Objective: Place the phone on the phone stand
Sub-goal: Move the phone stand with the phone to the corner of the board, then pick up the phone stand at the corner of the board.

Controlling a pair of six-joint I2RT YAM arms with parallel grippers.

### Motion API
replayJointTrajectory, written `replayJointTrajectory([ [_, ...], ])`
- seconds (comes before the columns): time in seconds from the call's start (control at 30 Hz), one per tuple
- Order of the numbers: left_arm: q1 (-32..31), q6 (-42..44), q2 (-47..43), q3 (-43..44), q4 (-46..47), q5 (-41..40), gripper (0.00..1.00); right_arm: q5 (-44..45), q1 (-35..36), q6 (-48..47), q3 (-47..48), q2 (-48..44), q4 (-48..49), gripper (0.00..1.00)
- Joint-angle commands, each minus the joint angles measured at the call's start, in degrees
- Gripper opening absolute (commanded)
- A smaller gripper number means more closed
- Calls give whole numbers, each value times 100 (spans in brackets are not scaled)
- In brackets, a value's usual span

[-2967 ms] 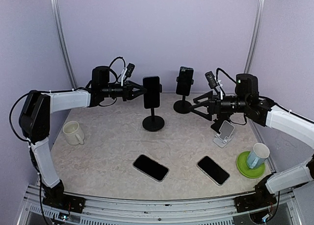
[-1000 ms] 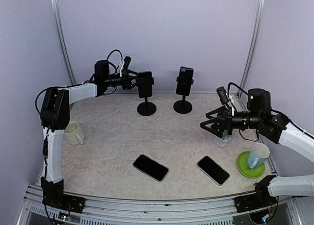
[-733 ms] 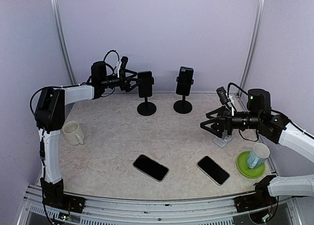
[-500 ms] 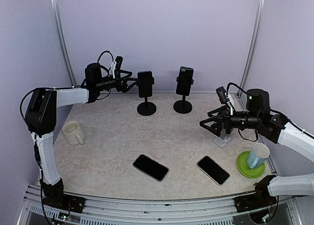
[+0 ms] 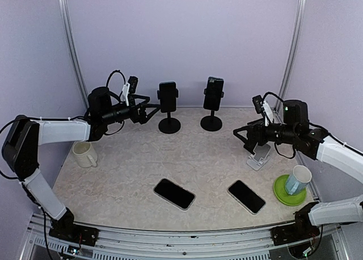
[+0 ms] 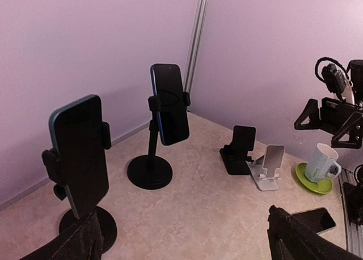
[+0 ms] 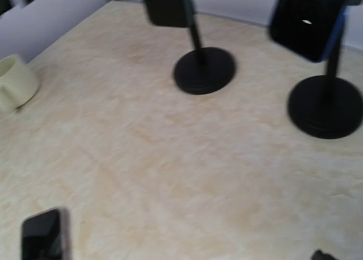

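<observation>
A dark phone (image 5: pixel 168 96) is clamped upright on a black phone stand (image 5: pixel 169 126) at the back of the table. My left gripper (image 5: pixel 148 111) hangs open just left of it, touching nothing. In the left wrist view that phone (image 6: pixel 79 152) stands close on the left, with my fingertips (image 6: pixel 85 243) low in the frame. A second phone (image 5: pixel 213 93) sits on another black stand (image 5: pixel 211 123). Two more phones (image 5: pixel 174 193) (image 5: pixel 246 196) lie flat near the front. My right gripper (image 5: pixel 243 136) is open above the table by a small white stand (image 5: pixel 260 156).
A cream mug (image 5: pixel 85 154) stands at the left. On the right, a white mug on a green coaster (image 5: pixel 293 183). The left wrist view also shows a small black stand (image 6: pixel 238 149) beside the white stand (image 6: pixel 269 166).
My left gripper opened, let go of the phone on the stand and drew back to the left. The right gripper shifted slightly back, still open.
</observation>
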Motion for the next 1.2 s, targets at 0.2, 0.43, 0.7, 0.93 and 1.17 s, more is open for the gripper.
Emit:
replayJointTrajectory([
  [0.2,-929,-24,-1292,-1051,-753,-1529,99,600,-142,-178,187,17,136,100],
  [0.43,-1599,-237,-2110,-1872,-894,-2253,99,1757,-318,-77,350,47,2,100],
  [0.7,-2260,-617,-2711,-2520,-956,-2864,99,1724,-1517,374,312,405,144,98],
  [0.93,-2738,-767,-2831,-2708,-1180,-3298,99,1288,-2138,905,32,912,664,86],
  [1.17,-2973,-829,-2680,-2697,-1159,-3403,99,1103,-2137,1236,24,1782,1061,81],
])
